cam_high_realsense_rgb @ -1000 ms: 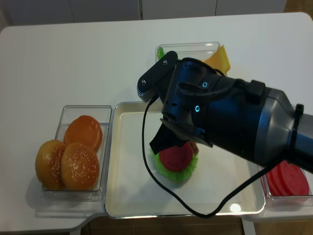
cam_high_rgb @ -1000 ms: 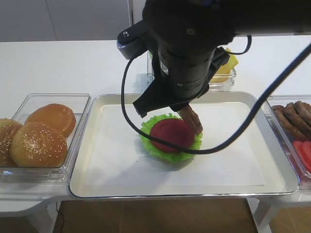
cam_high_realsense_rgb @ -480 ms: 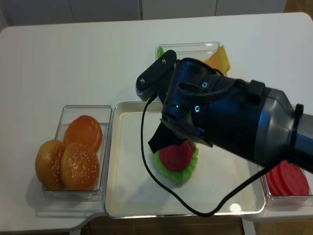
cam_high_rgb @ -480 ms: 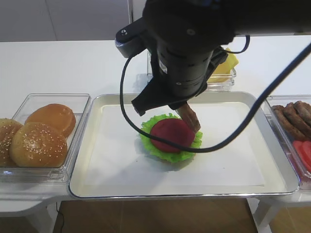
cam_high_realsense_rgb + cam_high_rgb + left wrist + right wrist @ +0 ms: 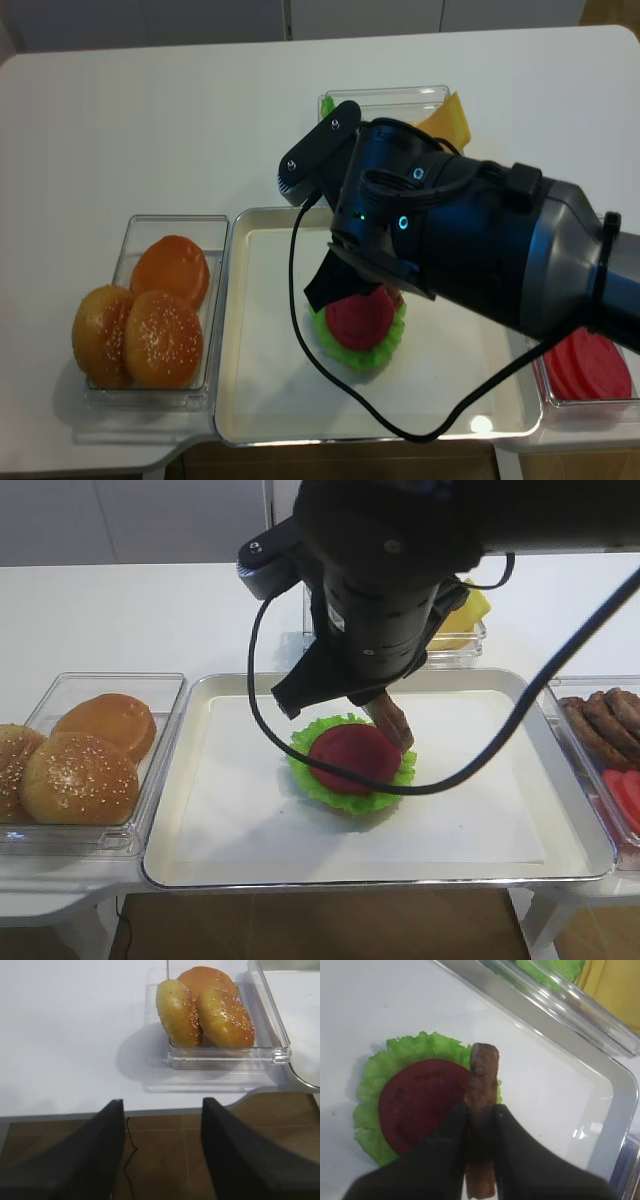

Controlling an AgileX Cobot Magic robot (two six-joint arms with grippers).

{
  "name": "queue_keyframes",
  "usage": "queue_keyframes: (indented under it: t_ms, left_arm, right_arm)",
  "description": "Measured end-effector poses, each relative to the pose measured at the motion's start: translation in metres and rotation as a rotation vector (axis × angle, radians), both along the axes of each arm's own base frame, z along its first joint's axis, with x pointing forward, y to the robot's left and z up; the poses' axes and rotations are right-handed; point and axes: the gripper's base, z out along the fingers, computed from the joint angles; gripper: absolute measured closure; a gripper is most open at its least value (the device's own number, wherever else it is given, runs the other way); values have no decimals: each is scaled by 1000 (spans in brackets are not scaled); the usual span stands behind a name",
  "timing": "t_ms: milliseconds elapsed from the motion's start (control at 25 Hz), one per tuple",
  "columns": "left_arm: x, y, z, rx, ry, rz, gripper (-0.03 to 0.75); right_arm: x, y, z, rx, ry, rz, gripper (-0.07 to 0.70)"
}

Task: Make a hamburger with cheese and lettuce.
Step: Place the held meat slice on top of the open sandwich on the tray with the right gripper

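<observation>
The right pincer [image 5: 481, 1117] stays clamped on a brown patty [image 5: 482, 1085] held edge-on over the hamburger's [image 5: 352, 763] 3 o'clock rim, barely shifted since before. The hamburger sits mid-tray [image 5: 250, 820]. The left pincer [image 5: 161, 1152] hangs open, empty.

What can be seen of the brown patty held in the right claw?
The brown, rough-textured patty looks like toy meat with a darker, charred-looking surface. It is held on edge, so it shows as a narrow strip with a rounded far end. The right claw pinches it between two black fingers near its lower half. It hangs over the right side of the hamburger stack, a red disc on a frilly green leaf, on the white-lined metal tray. Whether it touches the stack cannot be told.
</observation>
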Motion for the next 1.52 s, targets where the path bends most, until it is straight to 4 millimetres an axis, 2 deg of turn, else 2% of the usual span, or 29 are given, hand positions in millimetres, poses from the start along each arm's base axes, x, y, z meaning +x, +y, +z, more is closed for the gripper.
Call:
queue_keyframes:
  t_ms: [200, 960, 1160, 1400, 1520]
  left_arm:
    - [0, 0, 0, 0, 0, 0, 346]
    - [0, 0, 0, 0, 0, 0, 346]
    - [0, 0, 0, 0, 0, 0, 346]
    - [0, 0, 0, 0, 0, 0, 346]
    - [0, 0, 0, 0, 0, 0, 346]
  right_arm:
    - [2, 2, -7, -21, 14, 2, 521]
    - [2, 2, -7, -17, 13, -3, 508]
    - [1, 3, -7, -11, 21, -5, 454]
    - [0, 3, -7, -4, 31, -8, 339]
    - [0, 4, -8, 2, 39, -11, 315]
